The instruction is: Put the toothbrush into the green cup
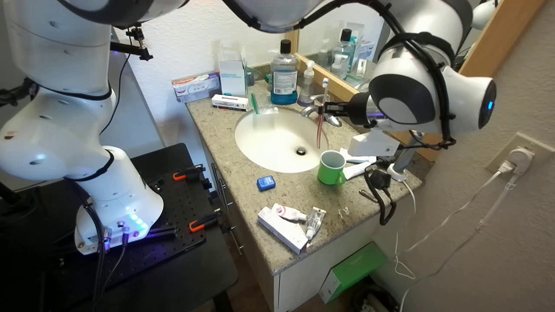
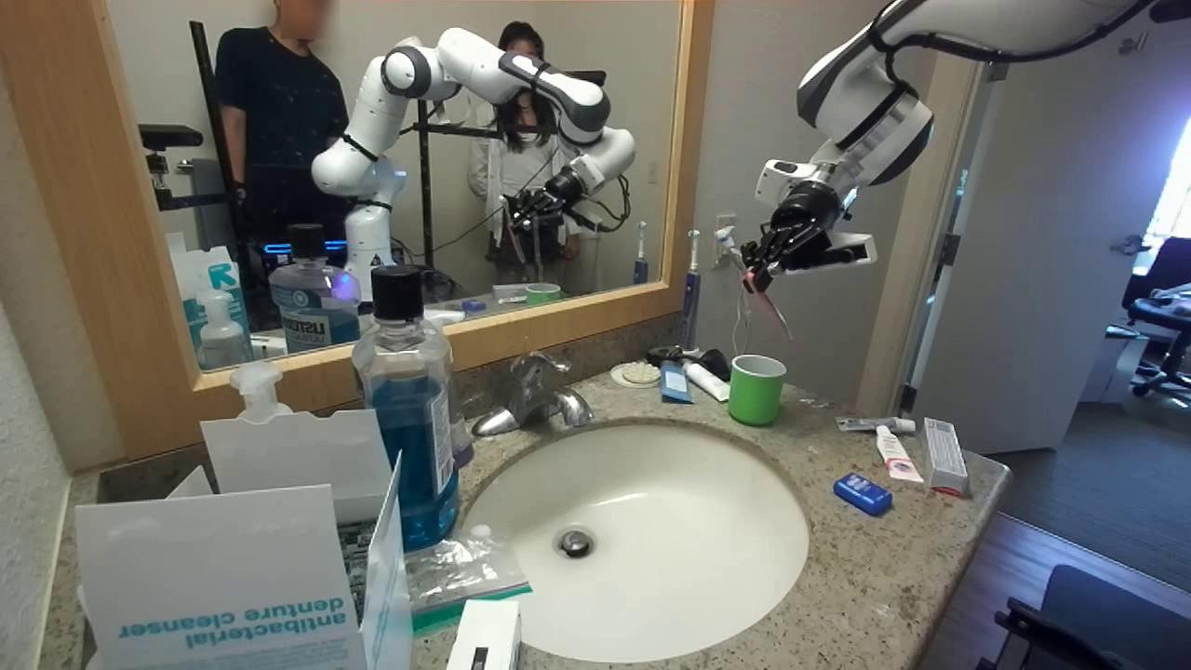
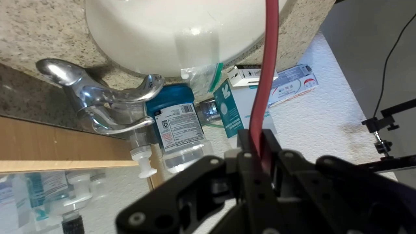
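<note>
My gripper (image 1: 321,108) is shut on a red-handled toothbrush (image 1: 320,132) and holds it in the air. In an exterior view the toothbrush (image 2: 772,309) tilts, with its bristle head up and its handle end down, above the green cup (image 2: 756,395). The cup (image 1: 328,173) stands upright on the counter beside the sink, apart from the toothbrush. In the wrist view the red handle (image 3: 269,48) runs up from between the closed fingers (image 3: 256,139). The cup is out of the wrist view.
The sink basin (image 2: 689,530) lies beside the cup, with the faucet (image 2: 530,405) behind it. An upright electric toothbrush (image 2: 690,302), tubes (image 2: 707,381) and a black cord (image 1: 381,184) are near the cup. A mouthwash bottle (image 1: 284,80) and a wall mirror (image 2: 447,205) stand beyond.
</note>
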Motion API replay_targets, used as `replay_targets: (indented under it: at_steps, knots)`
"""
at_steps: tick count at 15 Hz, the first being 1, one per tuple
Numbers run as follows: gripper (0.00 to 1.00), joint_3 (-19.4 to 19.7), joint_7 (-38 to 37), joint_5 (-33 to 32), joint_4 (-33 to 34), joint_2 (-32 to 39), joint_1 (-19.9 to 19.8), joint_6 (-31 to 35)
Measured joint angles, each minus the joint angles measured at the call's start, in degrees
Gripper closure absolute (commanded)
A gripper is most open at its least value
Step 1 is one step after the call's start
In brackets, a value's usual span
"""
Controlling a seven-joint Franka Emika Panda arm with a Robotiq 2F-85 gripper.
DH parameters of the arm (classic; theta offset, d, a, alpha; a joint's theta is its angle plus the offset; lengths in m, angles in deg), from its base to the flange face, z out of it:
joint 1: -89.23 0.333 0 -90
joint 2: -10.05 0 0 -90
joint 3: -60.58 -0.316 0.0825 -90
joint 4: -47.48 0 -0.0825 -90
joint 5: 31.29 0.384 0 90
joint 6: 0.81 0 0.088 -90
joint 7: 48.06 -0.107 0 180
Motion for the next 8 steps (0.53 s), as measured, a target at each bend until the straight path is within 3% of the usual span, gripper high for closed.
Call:
replay_targets:
  at_steps: [8]
  knots:
    - [0.97, -1.5, 0.0, 0.8, 7.4, 5.7, -2.6, -3.7]
